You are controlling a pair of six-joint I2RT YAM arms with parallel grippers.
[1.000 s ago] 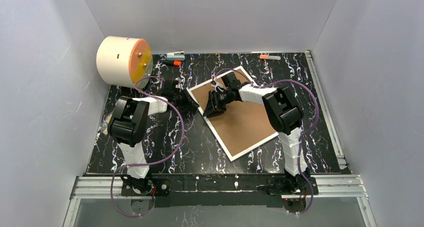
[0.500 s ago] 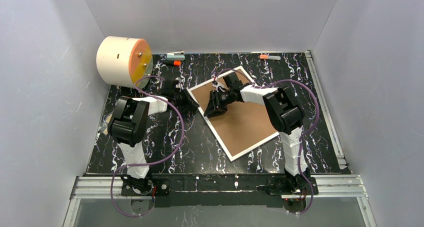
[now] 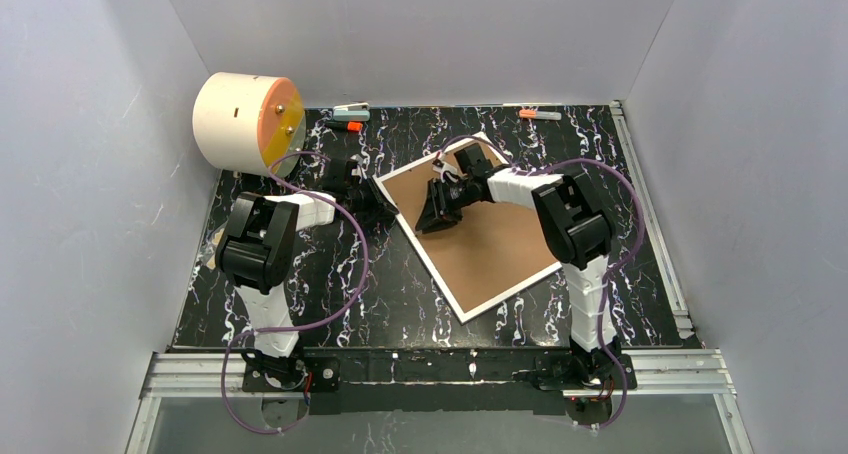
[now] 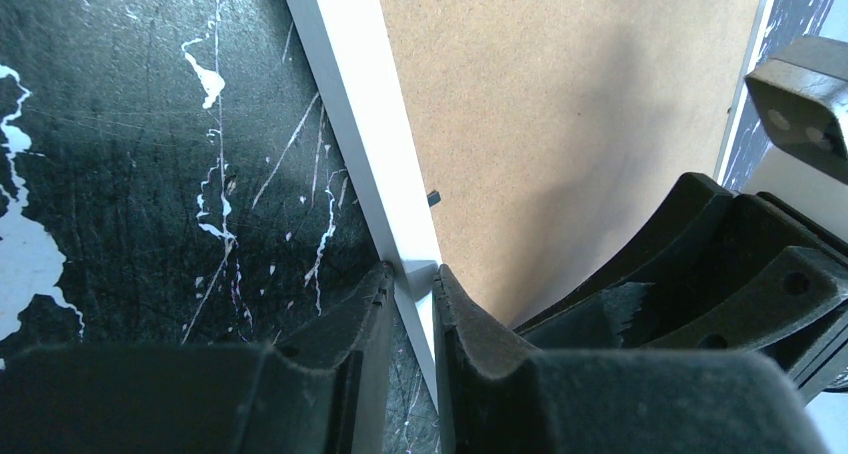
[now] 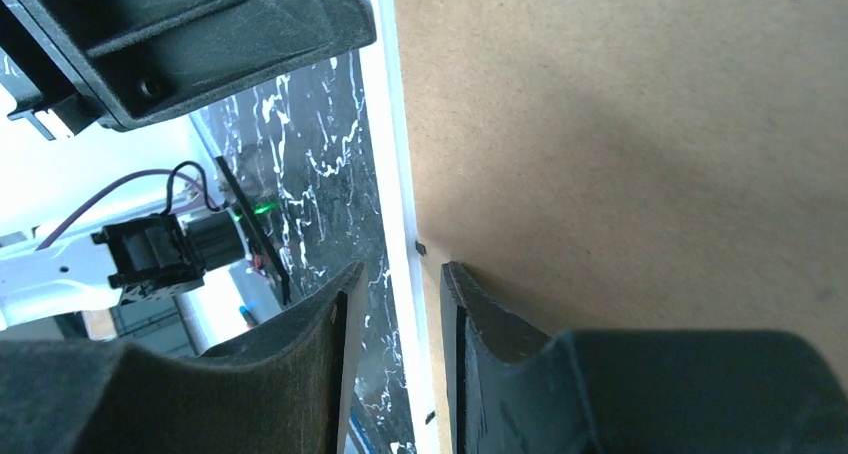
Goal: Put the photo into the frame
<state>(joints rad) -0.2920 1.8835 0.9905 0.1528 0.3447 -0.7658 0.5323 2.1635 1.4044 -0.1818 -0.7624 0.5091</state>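
While the left gripper is pinched tight on the white rim of the frame, the right gripper stands partly open astride the same rim beside a small black tab, holding nothing; the frame lies brown back up at the centre of the top view; the photo shows nowhere, so whether it is inside cannot be told; bare table lies at lower left; the drum at upper left crowds the left arm

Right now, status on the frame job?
Left gripper shut on frame edge. Right gripper open, straddling same edge. Brown back up; photo not in view. Nothing in the way.
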